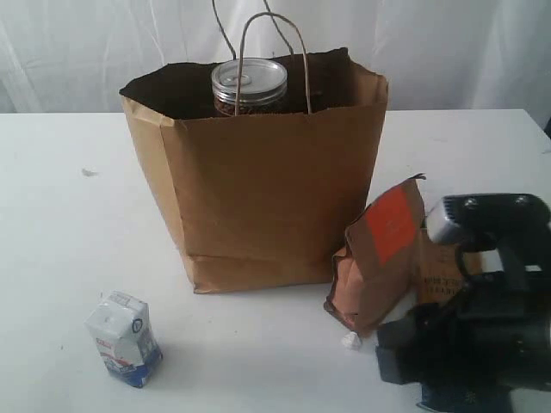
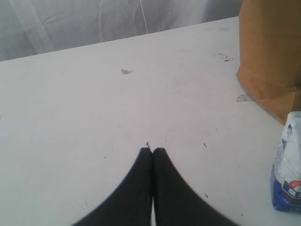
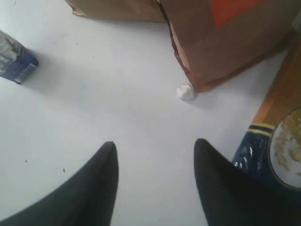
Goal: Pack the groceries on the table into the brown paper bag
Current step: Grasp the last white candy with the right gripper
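- Your bag (image 1: 258, 189) stands upright on the table (image 1: 60, 224), near the middle, with its mouth open upward and its cord handles (image 1: 274, 34) standing above the rim.
- Inside it you can see one thing: a pull-tab can (image 1: 250, 83), upright, lid up, toward the back wall. The rest of the inside is dark.
- The pouch (image 1: 383, 258) stands on end just right of the bag, with its long axis vertical, leaning slightly, and the orange label facing the exterior camera.
- A small white scrap (image 3: 186, 92) lies at the pouch's foot.
- The spaghetti pack (image 3: 270, 136) lies beside the pouch on the far right. Its blue end is nearest your right claw and its brown length runs away toward the pouch. The arm hides most of it in the exterior view.
- The carton (image 1: 125, 338) stands upright at the front left, well apart from the bag.
- Your right claw (image 3: 155, 146) hangs over bare table with its fingers spread and nothing between them.
- Your left claw (image 2: 152, 150) has its fingers pressed together, gripping nothing, low over the table with the carton off to one side.
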`<act>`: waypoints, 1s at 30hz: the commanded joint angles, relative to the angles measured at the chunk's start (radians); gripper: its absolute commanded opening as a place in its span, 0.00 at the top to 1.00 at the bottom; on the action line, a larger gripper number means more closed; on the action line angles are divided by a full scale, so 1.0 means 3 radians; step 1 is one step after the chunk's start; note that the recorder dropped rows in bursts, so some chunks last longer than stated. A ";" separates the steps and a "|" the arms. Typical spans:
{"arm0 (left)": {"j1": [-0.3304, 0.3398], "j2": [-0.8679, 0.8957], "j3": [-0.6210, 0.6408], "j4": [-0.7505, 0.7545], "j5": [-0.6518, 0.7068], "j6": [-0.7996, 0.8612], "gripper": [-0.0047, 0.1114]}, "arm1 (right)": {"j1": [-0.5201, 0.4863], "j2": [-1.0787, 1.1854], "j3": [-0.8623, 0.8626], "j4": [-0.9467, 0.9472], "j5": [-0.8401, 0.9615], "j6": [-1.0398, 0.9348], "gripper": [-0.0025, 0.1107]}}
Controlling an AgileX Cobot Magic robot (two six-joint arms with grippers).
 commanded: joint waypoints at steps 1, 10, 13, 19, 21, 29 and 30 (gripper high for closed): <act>0.0011 -0.0017 0.0014 -0.0002 -0.0010 -0.0004 0.96 | 0.0008 0.0576 0.0014 -0.0014 -0.0592 0.0029 0.60; 0.0011 -0.0017 0.0014 -0.0002 -0.0010 -0.0004 0.96 | -0.0006 0.1802 -0.0264 -0.0014 -0.0972 0.0029 0.61; 0.0011 -0.0017 0.0014 -0.0002 -0.0010 -0.0004 0.96 | -0.0009 0.2082 -0.0452 -0.0031 -0.0973 0.0029 0.61; 0.0011 -0.0017 0.0014 -0.0002 -0.0010 -0.0004 0.96 | -0.0115 0.2336 -0.0667 -0.0057 -0.0863 0.0029 0.61; 0.0011 -0.0017 0.0014 -0.0002 -0.0010 -0.0004 0.96 | -0.0130 0.2336 -0.0687 -0.0094 -0.0792 0.0029 0.61; 0.0011 -0.0017 0.0014 -0.0002 -0.0010 -0.0004 0.96 | -0.0136 0.2336 -0.0687 -0.0236 -0.0525 0.0029 0.61; 0.0011 -0.0017 0.0014 -0.0002 -0.0010 -0.0004 0.96 | -0.0136 0.2336 -0.0687 -0.0245 -0.0532 0.0029 0.61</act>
